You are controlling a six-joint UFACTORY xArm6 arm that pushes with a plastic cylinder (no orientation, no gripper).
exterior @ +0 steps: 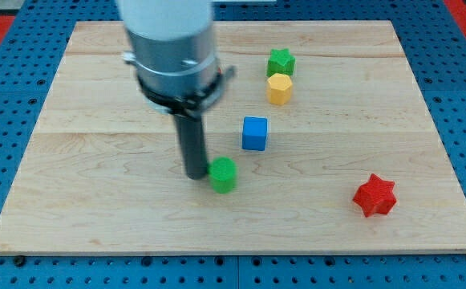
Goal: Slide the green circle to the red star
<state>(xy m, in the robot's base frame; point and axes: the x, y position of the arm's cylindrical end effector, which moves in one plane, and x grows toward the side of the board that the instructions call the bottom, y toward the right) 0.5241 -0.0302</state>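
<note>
The green circle (224, 174) lies on the wooden board a little below the view's middle. The red star (374, 195) lies toward the view's lower right, well apart from the circle. My tip (196, 173) stands on the board just left of the green circle, touching or nearly touching its left side. The arm's grey body rises from the rod toward the view's top.
A blue cube (254, 133) sits up and right of the green circle. A yellow hexagon block (279, 89) and a green star (280, 62) lie close together near the view's top. The wooden board (96, 217) rests on a blue pegboard.
</note>
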